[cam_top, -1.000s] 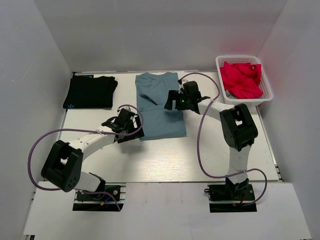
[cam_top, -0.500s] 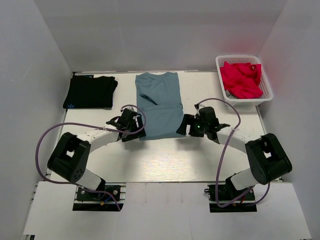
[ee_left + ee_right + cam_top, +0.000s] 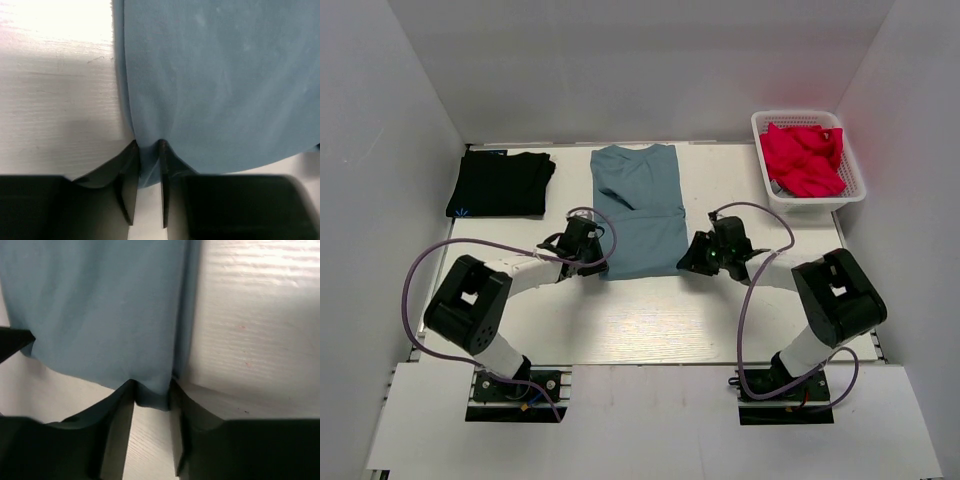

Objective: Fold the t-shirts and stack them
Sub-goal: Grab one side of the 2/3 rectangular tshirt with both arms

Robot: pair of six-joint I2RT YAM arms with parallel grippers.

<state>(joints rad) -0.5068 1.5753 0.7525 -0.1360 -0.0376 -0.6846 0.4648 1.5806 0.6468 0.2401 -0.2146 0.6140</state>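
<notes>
The dusty blue-grey t-shirt (image 3: 640,205) lies folded into a long strip in the middle of the table. My left gripper (image 3: 599,262) is at its near left corner. In the left wrist view that gripper (image 3: 147,150) is closing on the cloth (image 3: 215,85), which is bunched between the fingers (image 3: 128,175). My right gripper (image 3: 689,259) is at the near right corner. In the right wrist view it (image 3: 151,390) is closing on the shirt's corner (image 3: 100,305), which is between the fingertips. The black t-shirt (image 3: 500,183) lies folded at the back left, apart from both grippers.
A white basket (image 3: 856,194) holding red cloth (image 3: 802,158) stands at the back right. White walls enclose the table on three sides. Purple cables (image 3: 750,300) loop off both arms over the near table.
My right arm swung from the blue-grey shirt's right edge down to its near right corner. Both grippers went from open to nearly shut on the near corners.
</notes>
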